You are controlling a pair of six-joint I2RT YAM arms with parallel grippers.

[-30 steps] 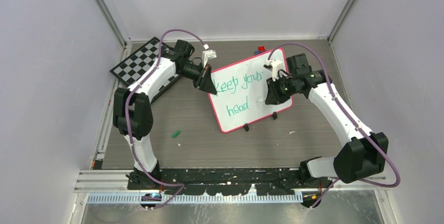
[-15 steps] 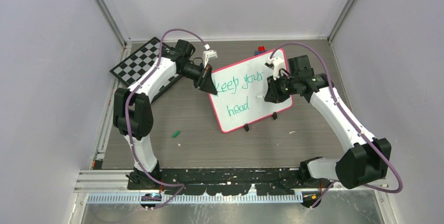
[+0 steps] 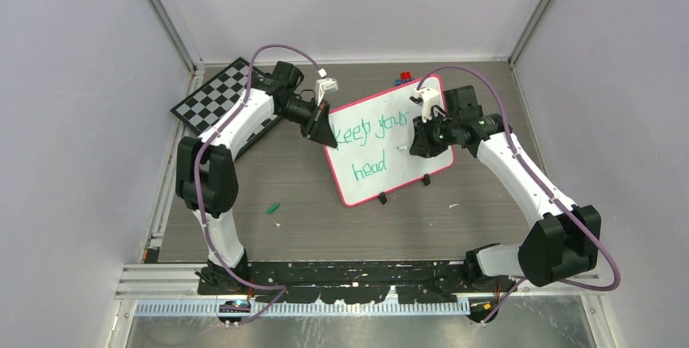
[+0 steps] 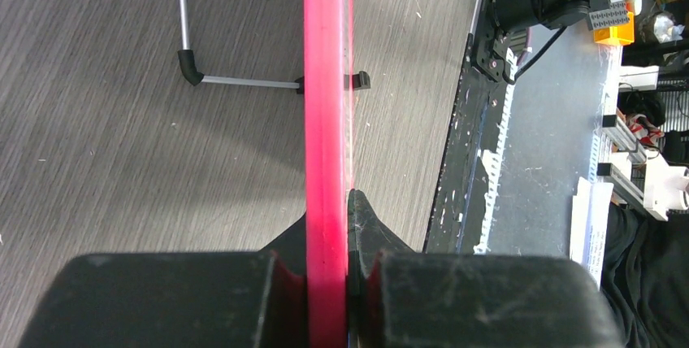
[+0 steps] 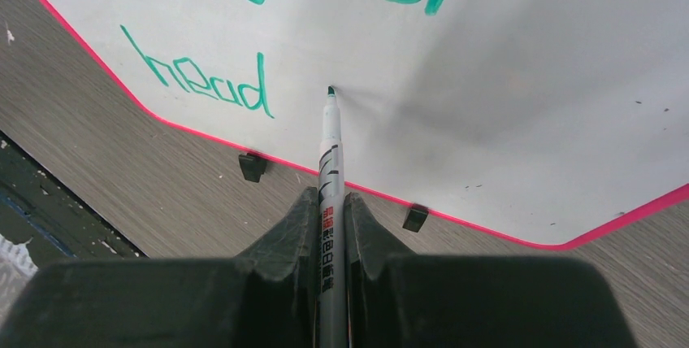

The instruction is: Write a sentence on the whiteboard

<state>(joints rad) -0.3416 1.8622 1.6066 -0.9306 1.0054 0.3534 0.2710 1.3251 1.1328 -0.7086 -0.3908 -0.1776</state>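
Right hand (image 3: 417, 141) shifted its marker (image 5: 329, 145) slightly across whiteboard (image 3: 392, 180) on grey table (image 3: 309, 222).

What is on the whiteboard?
Green writing: "keep your" and, below it, "head". A marker tip meets the whiteboard just after "head", held by the right gripper. From above, that gripper hides part of the board's right side.

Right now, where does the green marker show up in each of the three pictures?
Top external: the marker is a pale sliver at the right tool, right of "head" on the whiteboard.
Left wrist: not in it.
Right wrist: centre, rising from the tool, tip at the board.
Shared landmark: the whiteboard's pink rim.
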